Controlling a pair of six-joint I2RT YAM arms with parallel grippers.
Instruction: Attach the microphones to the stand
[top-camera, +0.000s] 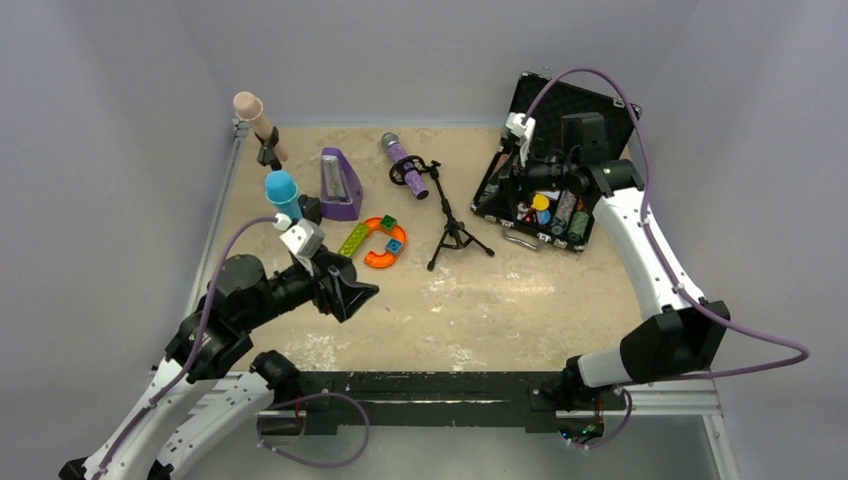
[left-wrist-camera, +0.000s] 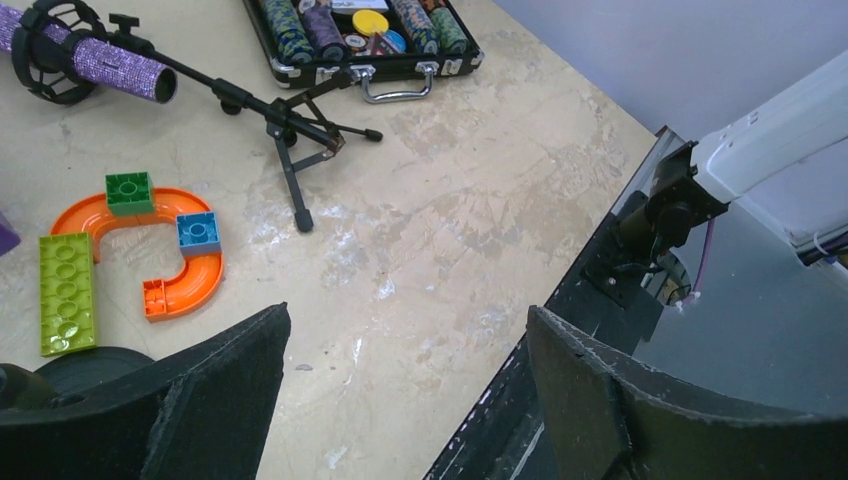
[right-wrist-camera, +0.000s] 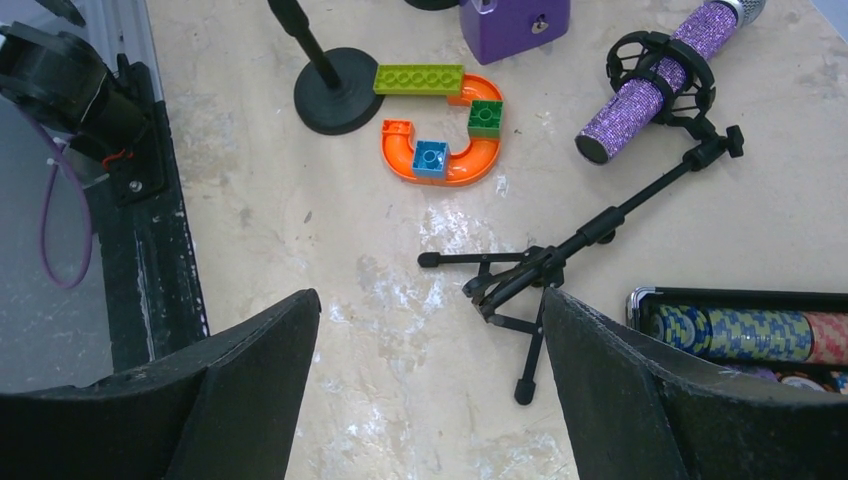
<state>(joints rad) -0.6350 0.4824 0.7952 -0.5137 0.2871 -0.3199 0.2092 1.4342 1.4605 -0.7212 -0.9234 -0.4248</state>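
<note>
Beige desk (top-camera: 520, 300): left end effector (left-wrist-camera: 408, 315) hovers high, right end effector (right-wrist-camera: 430, 295) reaches far by the chip case (top-camera: 570, 100), both gaping, empty.

No text, brand, number or sign legible in any view, poker chips (right-wrist-camera: 745, 335) inside the open case (top-camera: 556, 104) showing only striped edges, purple metronome (top-camera: 338, 188) left of the case possibly bearing a scale, too small to read
</note>
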